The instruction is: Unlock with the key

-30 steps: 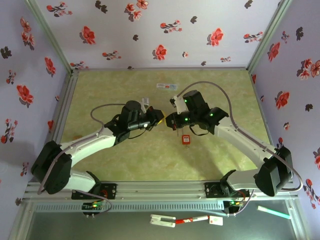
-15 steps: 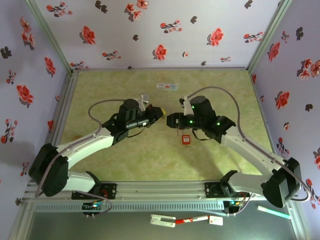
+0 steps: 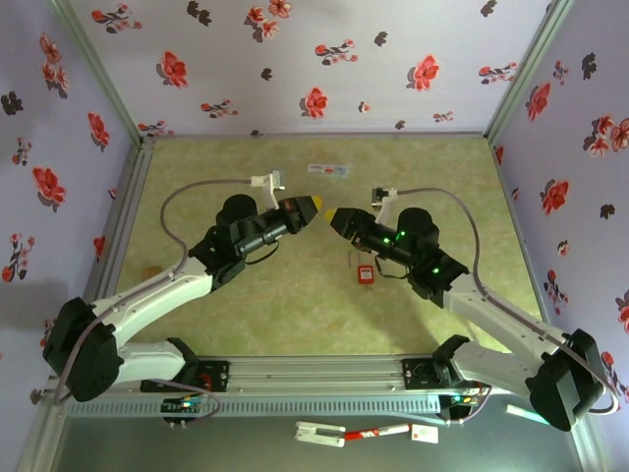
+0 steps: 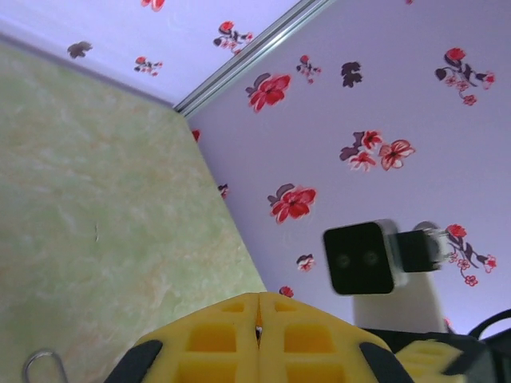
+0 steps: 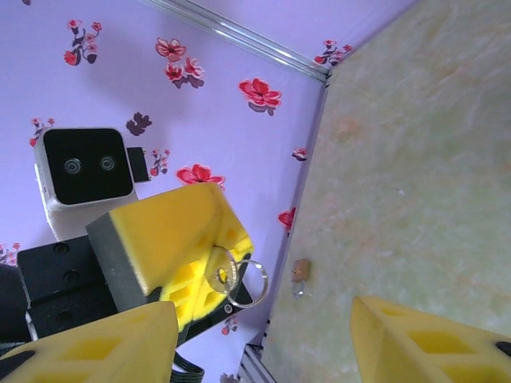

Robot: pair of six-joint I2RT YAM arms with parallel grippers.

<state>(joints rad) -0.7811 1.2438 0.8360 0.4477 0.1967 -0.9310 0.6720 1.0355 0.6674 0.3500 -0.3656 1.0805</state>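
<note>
The left gripper point(image 3: 313, 206) pinches the tiny, hard, slippery-looking key point(image 5: 217, 271), so the spread right gripper point(image 3: 341, 217) should take it by its ring.

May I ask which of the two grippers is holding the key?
The left gripper: its yellow fingers are shut on the key, while the right gripper stands open and empty.
</note>
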